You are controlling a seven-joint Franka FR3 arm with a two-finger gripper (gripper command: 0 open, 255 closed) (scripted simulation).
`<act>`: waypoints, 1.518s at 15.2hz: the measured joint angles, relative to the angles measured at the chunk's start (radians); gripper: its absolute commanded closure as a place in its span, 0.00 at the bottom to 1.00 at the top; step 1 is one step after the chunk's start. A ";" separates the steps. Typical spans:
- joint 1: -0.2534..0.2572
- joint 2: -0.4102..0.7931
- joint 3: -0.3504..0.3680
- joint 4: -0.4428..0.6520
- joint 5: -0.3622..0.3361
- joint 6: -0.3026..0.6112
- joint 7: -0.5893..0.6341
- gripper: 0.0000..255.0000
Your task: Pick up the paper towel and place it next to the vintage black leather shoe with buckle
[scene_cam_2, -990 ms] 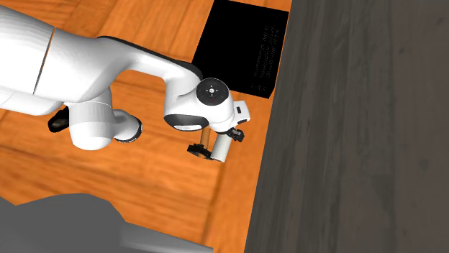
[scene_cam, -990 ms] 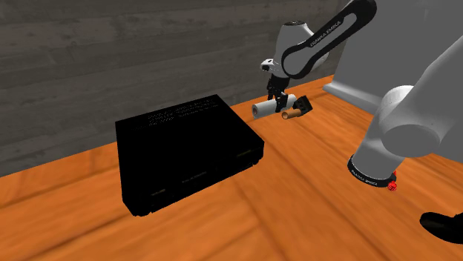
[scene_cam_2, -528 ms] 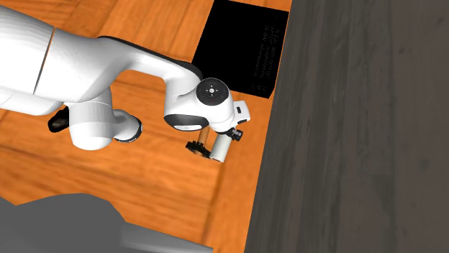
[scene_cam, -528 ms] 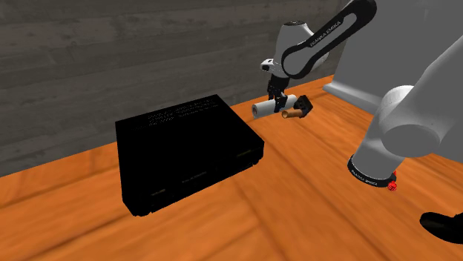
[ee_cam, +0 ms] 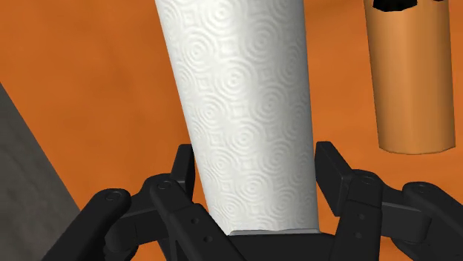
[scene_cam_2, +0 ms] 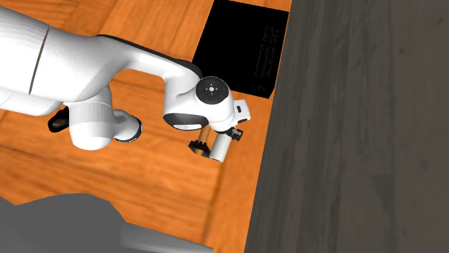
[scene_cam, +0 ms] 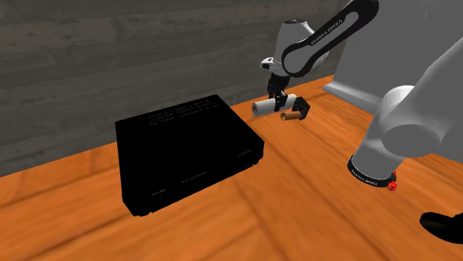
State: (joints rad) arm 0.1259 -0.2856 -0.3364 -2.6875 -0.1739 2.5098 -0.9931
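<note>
The paper towel (scene_cam: 261, 108) is a white embossed roll lying near the wooden tabletop's far edge, close to the grey wall. My gripper (scene_cam: 279, 104) reaches down on it from above. In the wrist view the two black fingers press on both sides of the paper towel (ee_cam: 245, 111), so my gripper (ee_cam: 256, 163) is shut on it. From above, the paper towel (scene_cam_2: 220, 146) pokes out under the white hand. The black shoe (scene_cam: 444, 225) lies by the stand at the shoulder view's lower right; the shoe (scene_cam_2: 59, 121) is partly hidden behind the arm's base.
A brown cardboard tube (scene_cam: 292, 114) lies right beside the roll; the tube (ee_cam: 412, 74) is apart from the fingers. A large black box (scene_cam: 185, 152) sits on the table towards the shoulder view's left. A grey wall (scene_cam: 111, 52) borders the table's far edge.
The fingers have stayed closed on the paper towel. The roll and hand have since shifted up very slightly.
</note>
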 measured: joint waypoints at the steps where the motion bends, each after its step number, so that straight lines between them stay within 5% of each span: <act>1: -0.002 -0.013 0.002 0.004 -0.002 -0.017 0.000 1.00; 23: -0.008 -0.200 0.049 0.171 -0.002 -0.369 0.010 1.00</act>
State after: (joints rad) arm 0.1176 -0.4860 -0.2874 -2.5167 -0.1758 2.1404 -0.9828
